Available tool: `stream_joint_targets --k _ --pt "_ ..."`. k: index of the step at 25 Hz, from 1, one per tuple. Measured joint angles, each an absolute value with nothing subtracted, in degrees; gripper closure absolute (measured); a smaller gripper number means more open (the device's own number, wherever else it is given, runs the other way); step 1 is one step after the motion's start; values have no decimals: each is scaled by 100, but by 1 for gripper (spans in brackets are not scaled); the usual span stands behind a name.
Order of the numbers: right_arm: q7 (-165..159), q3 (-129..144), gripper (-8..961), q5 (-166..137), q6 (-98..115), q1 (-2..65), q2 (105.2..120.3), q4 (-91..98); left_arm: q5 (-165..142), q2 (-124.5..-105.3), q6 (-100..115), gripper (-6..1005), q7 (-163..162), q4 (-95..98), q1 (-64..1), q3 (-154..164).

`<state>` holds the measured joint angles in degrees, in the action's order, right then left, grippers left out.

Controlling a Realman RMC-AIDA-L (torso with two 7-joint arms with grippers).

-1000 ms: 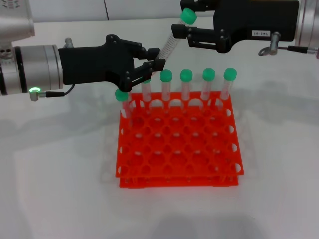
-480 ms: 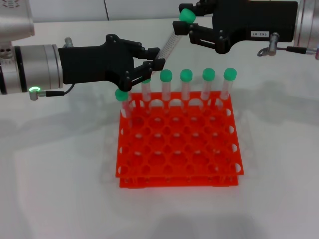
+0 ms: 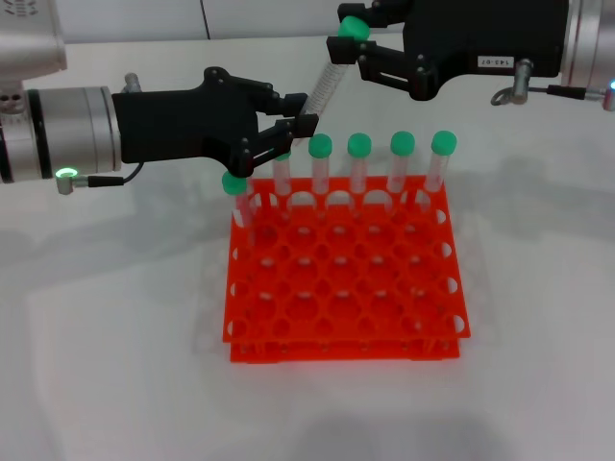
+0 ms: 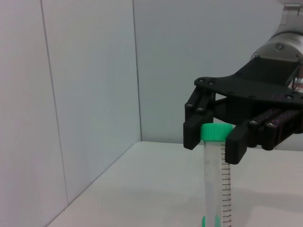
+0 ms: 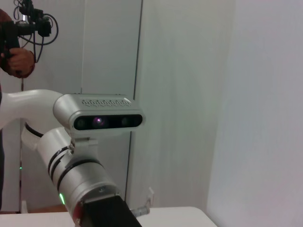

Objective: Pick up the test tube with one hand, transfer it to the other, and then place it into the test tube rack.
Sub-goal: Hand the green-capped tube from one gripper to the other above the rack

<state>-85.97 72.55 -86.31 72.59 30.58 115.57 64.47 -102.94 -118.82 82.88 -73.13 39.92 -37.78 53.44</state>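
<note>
Left claw is pinched shut on the lower end of the tube, which slants up to the right claw, whose fingers sit closed on either side of the green cap, now clamped. The tube's light, stiff, slick plastic, so gripping right under the ribbed cap looks safest. The orange rack of round holes sits below on the white table.

You are looking at a white table that is carrying one thing directly: the orange-red test tube rack, which is sitting flat near the middle, with bare white surface lying all around its base.
</note>
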Motion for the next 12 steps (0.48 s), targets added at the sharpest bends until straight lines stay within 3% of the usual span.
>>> stream_joint_targets --k 12 --pt "-8593 7307 672 -8600 7259 3128 11557 6452 -10299 -11891 8293 809 -7313 3990 -3787 5387"
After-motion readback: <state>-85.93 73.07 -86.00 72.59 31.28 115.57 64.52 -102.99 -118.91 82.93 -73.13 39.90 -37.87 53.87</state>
